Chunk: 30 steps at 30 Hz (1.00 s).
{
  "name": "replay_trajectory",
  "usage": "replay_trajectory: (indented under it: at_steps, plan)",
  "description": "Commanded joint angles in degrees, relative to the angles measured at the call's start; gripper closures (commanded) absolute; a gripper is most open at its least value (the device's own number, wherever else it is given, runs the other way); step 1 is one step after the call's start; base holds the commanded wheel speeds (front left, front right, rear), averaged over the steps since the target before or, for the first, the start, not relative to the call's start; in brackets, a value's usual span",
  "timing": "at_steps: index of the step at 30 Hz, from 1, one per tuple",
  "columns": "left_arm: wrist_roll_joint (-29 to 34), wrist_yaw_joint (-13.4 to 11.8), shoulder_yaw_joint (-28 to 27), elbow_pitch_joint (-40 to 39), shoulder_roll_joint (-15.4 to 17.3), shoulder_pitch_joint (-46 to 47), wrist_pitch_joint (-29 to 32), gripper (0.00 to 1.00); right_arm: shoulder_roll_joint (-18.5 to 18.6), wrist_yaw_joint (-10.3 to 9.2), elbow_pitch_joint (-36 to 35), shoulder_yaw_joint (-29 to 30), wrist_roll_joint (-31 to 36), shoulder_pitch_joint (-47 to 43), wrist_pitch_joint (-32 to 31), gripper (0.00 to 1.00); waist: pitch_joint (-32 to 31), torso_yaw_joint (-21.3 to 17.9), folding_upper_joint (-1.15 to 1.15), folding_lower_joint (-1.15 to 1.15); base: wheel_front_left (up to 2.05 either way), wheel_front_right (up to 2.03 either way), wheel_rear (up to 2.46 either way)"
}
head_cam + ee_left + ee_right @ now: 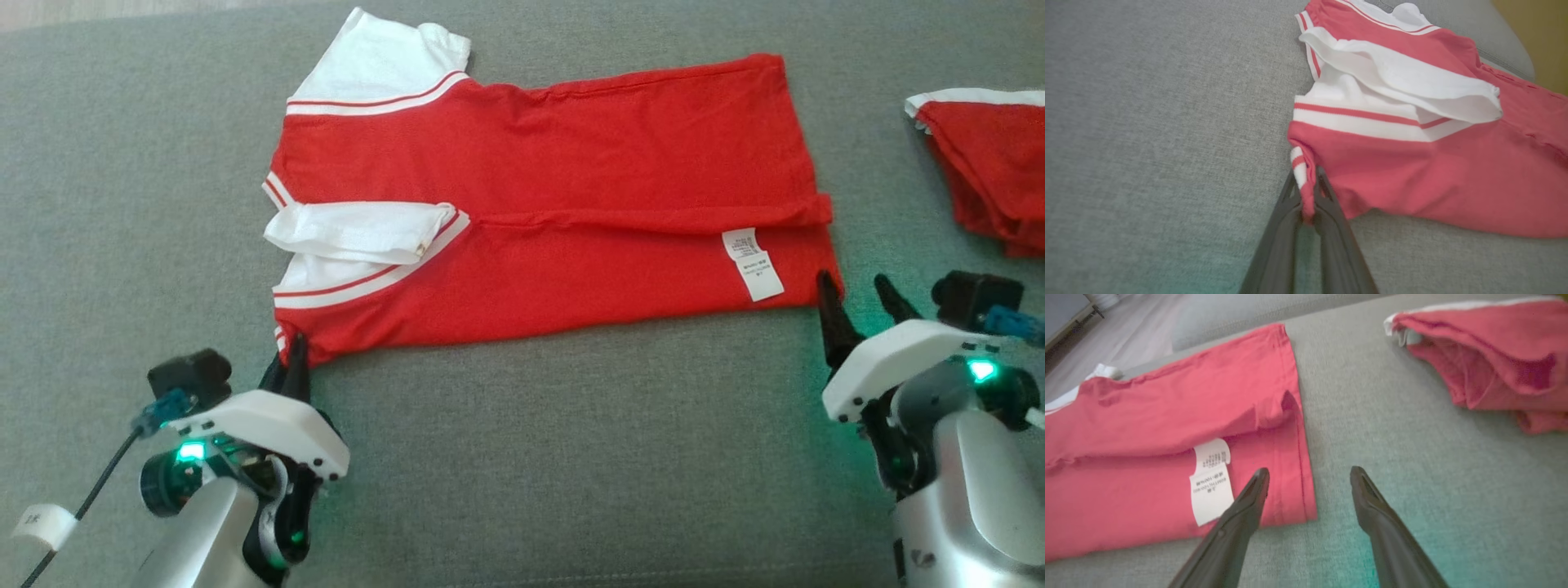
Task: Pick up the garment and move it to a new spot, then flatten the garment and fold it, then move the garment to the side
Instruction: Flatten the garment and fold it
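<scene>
The left gripper (1306, 183) is pinched closed on the near corner of the red garment (555, 188), with a fold of red cloth and white striped trim squeezed between its fingers. From that grip the red garment spreads ahead and to the right of the fingers, lying on the grey fabric surface (522, 457). A white sleeve (1404, 81) is folded over it just beyond the tips. The right gripper (1309, 473) stands wide open and holds nothing (its jaws straddle the hem corner). One finger is over the red cloth beside the white care label (1210, 486), the other over bare grey surface. A second red garment (1494, 355) lies ahead and to the right of this gripper, apart from the first.
</scene>
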<state>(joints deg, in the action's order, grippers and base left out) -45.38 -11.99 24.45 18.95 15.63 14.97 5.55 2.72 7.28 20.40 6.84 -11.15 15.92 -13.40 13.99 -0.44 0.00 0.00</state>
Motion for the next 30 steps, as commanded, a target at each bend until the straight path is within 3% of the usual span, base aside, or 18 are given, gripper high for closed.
replay_trajectory:
  at_steps: [1, 7, 8, 10, 11, 18, 24, 30]
  plan:
    - [-0.1, 0.4, -1.7, -2.1, 0.9, 1.8, -0.3, 1.00, 0.2, 0.21, 0.0, -1.0, 0.2, 2.6, -0.7, 0.00, 0.1, 0.5, 0.00, 0.00, 0.00, 0.00, 0.00]
    - [0.3, 0.7, -1.7, -3.1, 0.9, 1.9, -1.8, 1.00, 0.2, 0.21, 4.7, -1.5, -0.8, 3.8, -1.4, 0.01, 0.2, 1.3, 0.00, 0.00, 0.00, 0.00, 0.00]
    - [0.3, 0.8, -1.8, -3.3, 0.9, 1.9, -2.1, 1.00, 0.2, 0.21, 5.5, -1.6, -1.1, 4.1, -1.2, 0.23, 0.1, 1.4, 0.00, 0.00, 0.00, 0.00, 0.00]
    - [0.3, 1.0, -2.1, -4.2, 1.2, 1.8, -3.0, 1.00, 0.2, 0.21, 7.3, -2.0, -2.1, 5.0, -0.7, 0.87, -0.3, 1.7, 0.00, 0.00, 0.00, 0.00, 0.00]
    - [0.3, 1.1, -2.3, -4.6, 1.3, 1.8, -3.4, 1.00, 0.2, 0.21, 7.7, -2.2, -2.5, 5.3, -0.5, 1.00, -0.6, 1.7, 0.00, 0.00, 0.00, 0.00, 0.00]
    - [1.3, 0.5, -3.4, -10.4, 3.9, 2.0, -3.9, 1.00, 0.2, 0.21, 6.7, -1.3, -7.0, 6.2, 0.6, 1.00, -2.7, 1.6, 0.00, 0.00, 0.00, 0.00, 0.00]
    - [2.2, -1.1, -4.4, -19.5, 8.0, -0.2, -1.9, 1.00, 0.2, 0.21, -0.4, 0.6, -10.0, 3.1, -1.9, 1.00, -4.3, 1.2, 0.00, 0.00, 0.00, 0.00, 0.00]
    - [2.2, -4.0, -3.8, -27.0, 10.5, -8.8, 0.4, 1.00, 0.2, 0.21, -8.5, 1.7, -10.5, -5.4, -5.2, 1.00, -5.0, 1.1, 0.00, 0.00, 0.00, 0.00, 0.00]
